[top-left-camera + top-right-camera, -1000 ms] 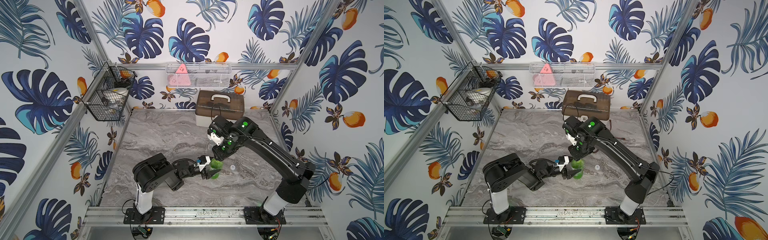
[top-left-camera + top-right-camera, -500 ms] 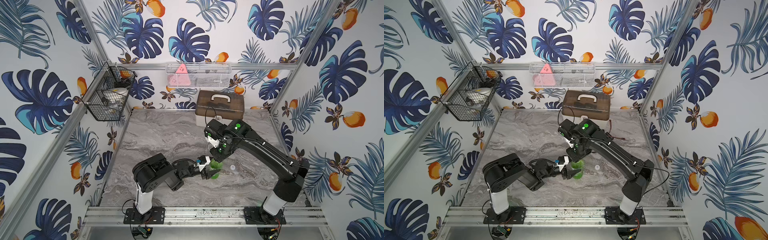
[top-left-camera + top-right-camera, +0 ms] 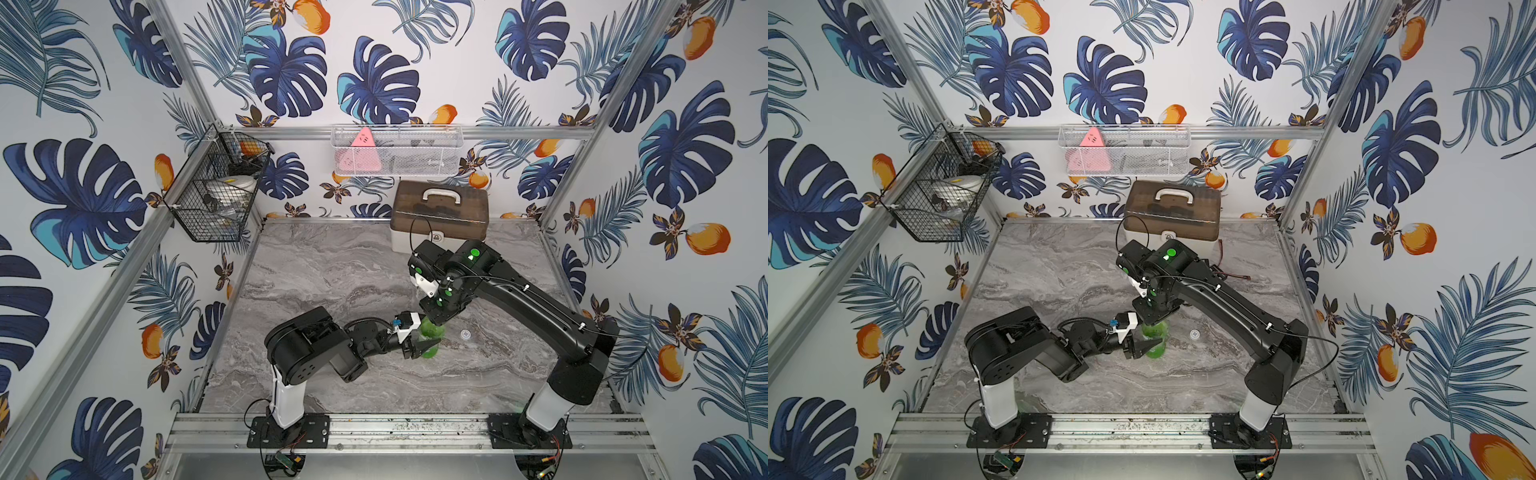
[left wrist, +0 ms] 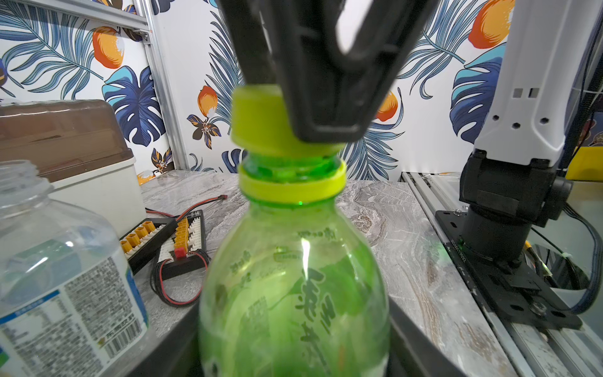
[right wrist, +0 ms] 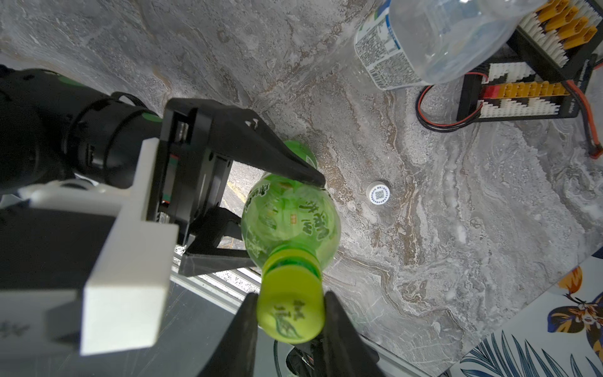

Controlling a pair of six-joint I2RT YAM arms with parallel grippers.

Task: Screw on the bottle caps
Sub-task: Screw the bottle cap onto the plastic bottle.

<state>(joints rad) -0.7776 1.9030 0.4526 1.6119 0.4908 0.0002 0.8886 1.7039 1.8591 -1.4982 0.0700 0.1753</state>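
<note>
**Yellow-green cap (image 5: 290, 313) pinched at the neck of the green bottle (image 5: 290, 222)**

In both top views the green bottle stands upright near the middle of the grey marbled tabletop (image 3: 332, 266). The left jaws are clamped on its translucent body from the side, and the right jaws come straight down over its top. A small round whitish cap (image 3: 465, 333) lies near it, apart.

From the left wrist, the smooth cap sits on the threaded neck and looks a touch tilted, with green thread showing above the yellow-green collar ring (image 4: 290, 189). A clear bottle (image 4: 65, 261) with a printed label stands beside it, its ribbed neck open.

From the right wrist, the right jaws grip the cap by two opposite sides, and dark lettering shows on its flat top. The left jaws' wedge-shaped black fingers (image 5: 277, 160) press the green bottle's rounded body. The whitish cap lies flat on the stone-patterned surface and carries a square printed code.
</note>
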